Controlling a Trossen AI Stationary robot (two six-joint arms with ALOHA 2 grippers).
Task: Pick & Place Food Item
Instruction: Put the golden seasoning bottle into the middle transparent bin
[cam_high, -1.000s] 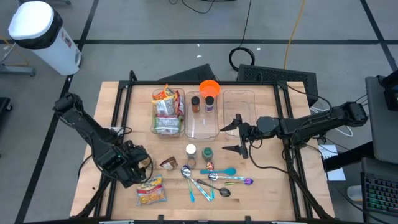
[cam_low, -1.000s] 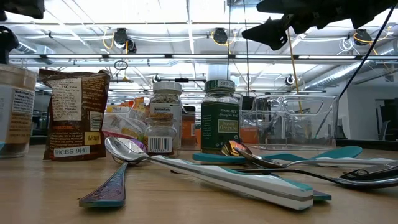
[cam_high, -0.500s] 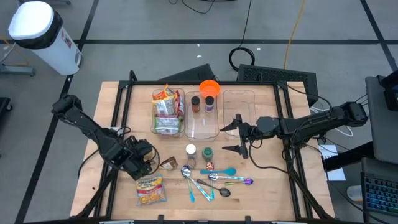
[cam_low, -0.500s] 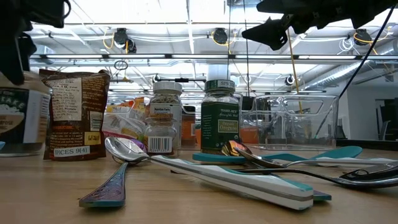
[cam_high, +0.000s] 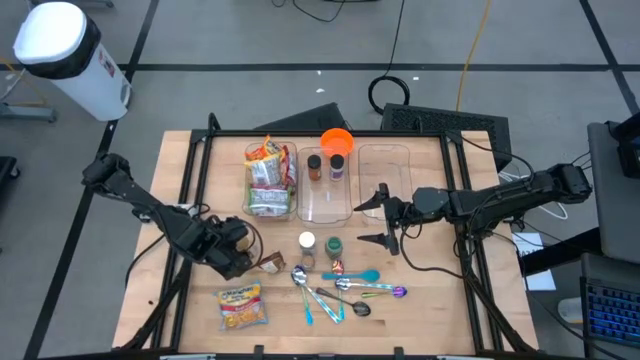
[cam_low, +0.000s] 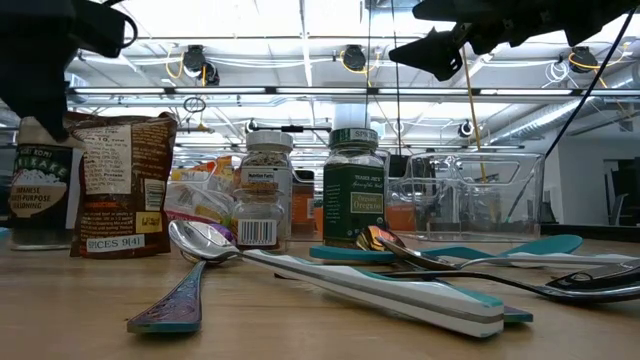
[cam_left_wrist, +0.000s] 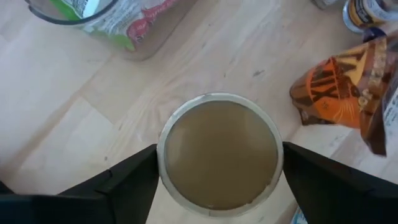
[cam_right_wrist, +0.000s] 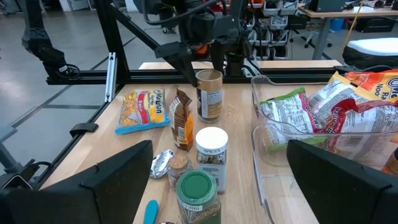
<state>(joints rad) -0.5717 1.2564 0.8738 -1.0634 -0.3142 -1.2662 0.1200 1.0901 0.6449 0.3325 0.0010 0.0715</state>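
Note:
A round jar with a tan lid (cam_left_wrist: 217, 155) and a printed label (cam_right_wrist: 209, 93) stands upright near the table's front left, with my left gripper (cam_high: 228, 252) shut on it from above. The gripper hides the jar in the high view. Just right of it stands a brown pouch (cam_high: 270, 262), and a yellow snack bag (cam_high: 243, 305) lies flat nearer the front edge. My right gripper (cam_high: 384, 216) hangs open and level above the table's right half, holding nothing. My left gripper pinches the jar at its top between the two fingers, one on each side of the lid's rim (cam_left_wrist: 163, 155). The fingers (cam_left_wrist: 124, 186) come steeply from above. The jar stays upright below them; its bottom (cam_low: 40, 243) is on the table.
At the back stand three clear bins: one with food packets (cam_high: 270, 180), one with two spice bottles (cam_high: 325, 185), one bare (cam_high: 385, 175). An orange bowl (cam_high: 337, 140) sits behind them. Three spice jars (cam_high: 320, 243) and several spoons (cam_high: 340, 290) lie mid-table.
My left gripper has swung toward the table's right and a little toward the far edge, away from the yellow snack bag and up beside the brown pouch. The jar has gone with it, staying upright.

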